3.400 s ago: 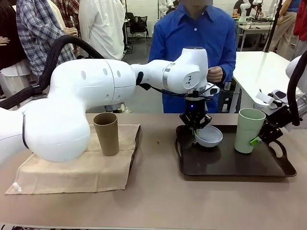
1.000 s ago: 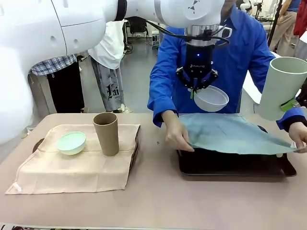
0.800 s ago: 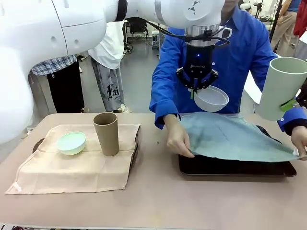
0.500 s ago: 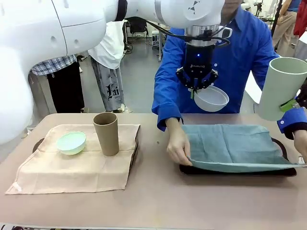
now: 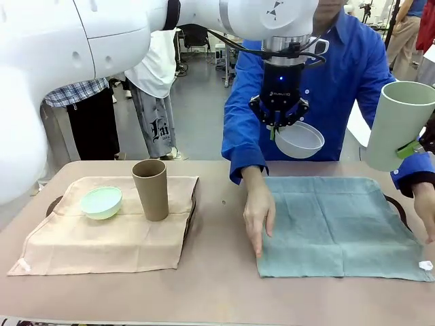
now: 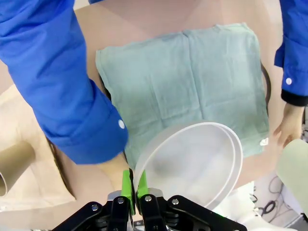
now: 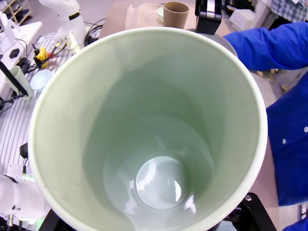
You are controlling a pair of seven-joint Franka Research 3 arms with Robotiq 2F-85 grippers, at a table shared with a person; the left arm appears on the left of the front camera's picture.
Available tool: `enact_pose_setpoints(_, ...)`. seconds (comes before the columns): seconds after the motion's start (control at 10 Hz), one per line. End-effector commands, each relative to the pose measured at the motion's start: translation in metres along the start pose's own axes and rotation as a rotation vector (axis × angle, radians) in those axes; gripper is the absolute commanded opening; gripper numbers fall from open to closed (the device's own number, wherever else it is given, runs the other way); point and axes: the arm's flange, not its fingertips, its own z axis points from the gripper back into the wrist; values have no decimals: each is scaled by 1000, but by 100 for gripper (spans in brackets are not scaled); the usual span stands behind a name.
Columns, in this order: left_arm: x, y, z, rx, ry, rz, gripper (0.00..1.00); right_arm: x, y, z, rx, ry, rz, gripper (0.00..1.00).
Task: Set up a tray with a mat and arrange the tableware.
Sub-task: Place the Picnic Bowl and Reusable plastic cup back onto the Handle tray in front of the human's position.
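Front view: left gripper [image 5: 279,123] points down, clamped on white bowl [image 5: 299,140] rim above teal mat [image 5: 336,227]; person's hand [image 5: 259,212] flat on mat.
Left wrist: same pinch.
Right wrist: pale green tumbler [image 7: 144,130] held aloft, right gripper around it.

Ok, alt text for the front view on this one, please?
A person in a blue shirt flattens a teal mat over the tray with one hand. Above it, the left end effector holds a white bowl by its rim; the right arm holds up a pale green tumbler. A brown tumbler and mint bowl sit on a beige mat.
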Motion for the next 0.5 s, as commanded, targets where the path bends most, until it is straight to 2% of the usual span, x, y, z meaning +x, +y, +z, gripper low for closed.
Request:
enact_pose_setpoints(0.0,1,0,2,2,-19,-17,0,-1,4,-3,0,5,1,67)
enact_pose_setpoints(0.4,1,0,2,2,-19,-17,0,-1,4,-3,0,5,1,67)
